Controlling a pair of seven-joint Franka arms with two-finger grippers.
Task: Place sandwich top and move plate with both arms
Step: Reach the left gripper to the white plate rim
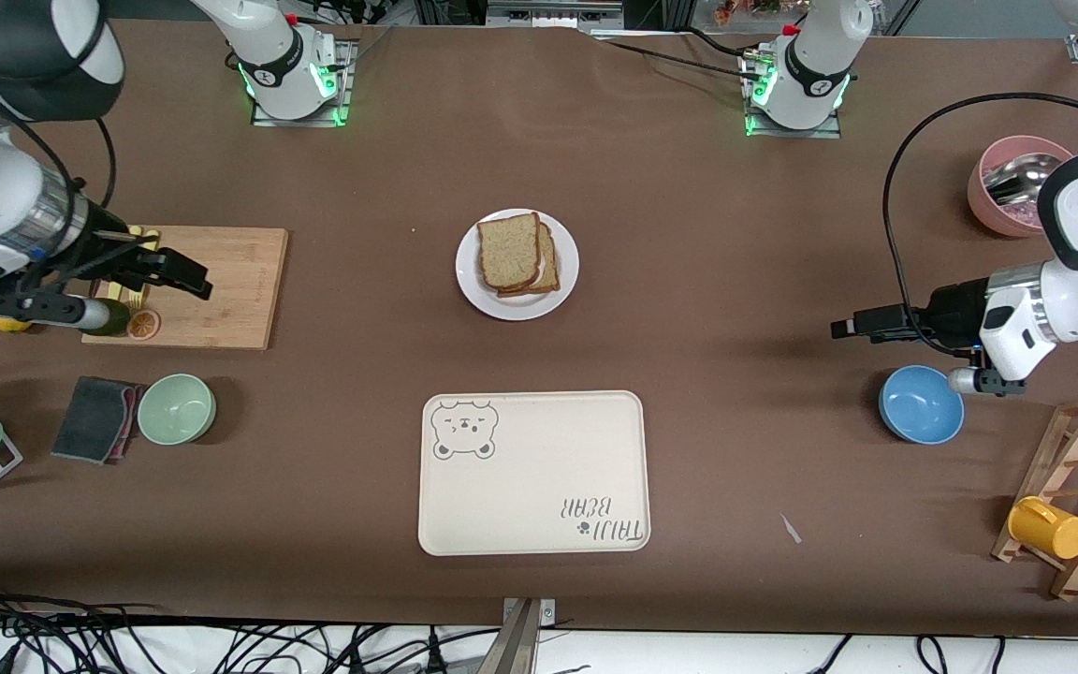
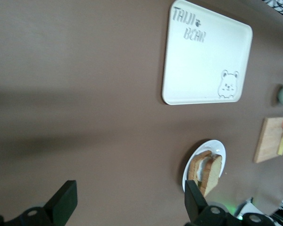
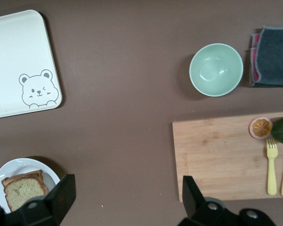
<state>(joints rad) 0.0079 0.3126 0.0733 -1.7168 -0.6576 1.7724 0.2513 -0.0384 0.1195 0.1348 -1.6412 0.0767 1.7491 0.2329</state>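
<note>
With the sandwich top already sitting on the stack on the plate mid-table, both the left gripper and right gripper hang apart, empty, so gripping the plate's rim looks next.

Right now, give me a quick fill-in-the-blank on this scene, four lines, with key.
1. The sandwich top lies on the round white ____.
2. The bear-print tray has ____ on it.
3. The right gripper hangs with open jaws over the wooden ____.
4. The left gripper, jaws open, holds ____; the bowl on the table closest to it is blue.

Missing words: plate; nothing; cutting board; nothing
</note>
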